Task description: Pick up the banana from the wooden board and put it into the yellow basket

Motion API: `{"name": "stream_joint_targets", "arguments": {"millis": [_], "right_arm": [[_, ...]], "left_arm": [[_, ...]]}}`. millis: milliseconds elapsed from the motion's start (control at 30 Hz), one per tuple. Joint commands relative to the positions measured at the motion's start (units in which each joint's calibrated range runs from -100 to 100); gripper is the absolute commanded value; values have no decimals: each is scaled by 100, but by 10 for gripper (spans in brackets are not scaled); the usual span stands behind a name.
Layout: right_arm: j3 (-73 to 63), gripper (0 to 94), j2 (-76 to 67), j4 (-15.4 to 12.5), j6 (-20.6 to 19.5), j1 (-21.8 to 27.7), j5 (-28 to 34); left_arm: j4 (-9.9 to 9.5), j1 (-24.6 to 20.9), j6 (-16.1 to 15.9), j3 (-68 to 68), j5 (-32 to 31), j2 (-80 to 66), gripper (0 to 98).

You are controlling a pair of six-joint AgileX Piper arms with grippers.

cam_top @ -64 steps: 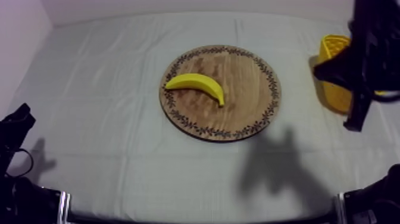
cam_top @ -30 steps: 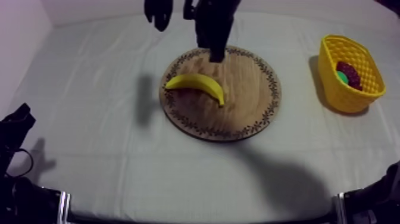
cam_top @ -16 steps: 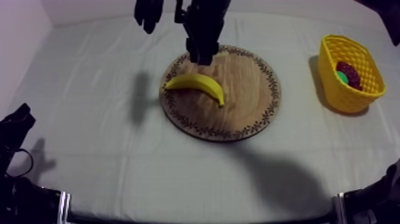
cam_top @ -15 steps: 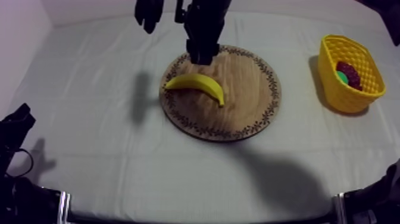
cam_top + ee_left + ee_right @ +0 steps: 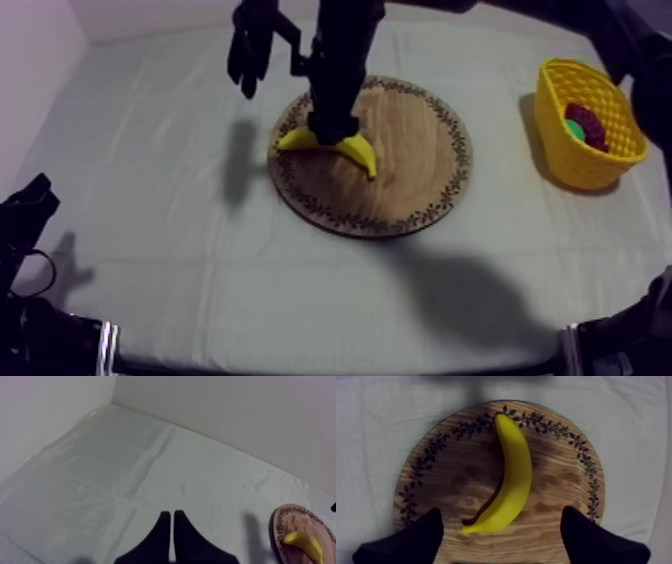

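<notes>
- The banana is lying on the wooden board, long axis crossing the closing line of the right gripper.
- That gripper is hanging spread wide, straddling it, probably not touching yet.
- The left gripper is sitting pinched empty, well apart.
- The yellow basket is waiting rightward, open cloth between.

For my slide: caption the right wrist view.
Open right claw above the banana lying on the wooden board.

The right arm is bulky, jointed and matte black. The left gripper has slim, tapering black fingers; the right gripper has the same kind.
</notes>
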Motion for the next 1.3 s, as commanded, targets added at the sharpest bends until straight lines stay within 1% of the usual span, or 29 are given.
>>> {"name": "stream_joint_targets", "arguments": {"millis": [0,267,500,567,633,800,900,1033,1267], "right_arm": [[-55,697,252,15,-11,7,-58],[-614,670,1173,94,-16,73,-206],[-1033,593,1731,214,-18,113,-342],[-1072,558,1824,233,-13,121,-367],[-1118,496,1898,239,-16,132,-377],[-1161,275,1998,222,-55,171,-388],[-1167,171,2008,210,-79,185,-390],[-1116,121,1945,209,-106,171,-395],[-684,116,1325,175,-114,147,-429]], "left_arm": [[-1,-2,0,-2,-1,2,1],[-1,-2,0,-2,-1,2,1],[-1,-2,0,-2,-1,2,1],[-1,-2,0,-2,-1,2,1],[-1,-2,0,-2,-1,2,1],[-1,-2,0,-2,-1,2,1],[-1,-2,0,-2,-1,2,1],[-1,-2,0,-2,-1,2,1],[-1,-2,0,-2,-1,2,1]]}}
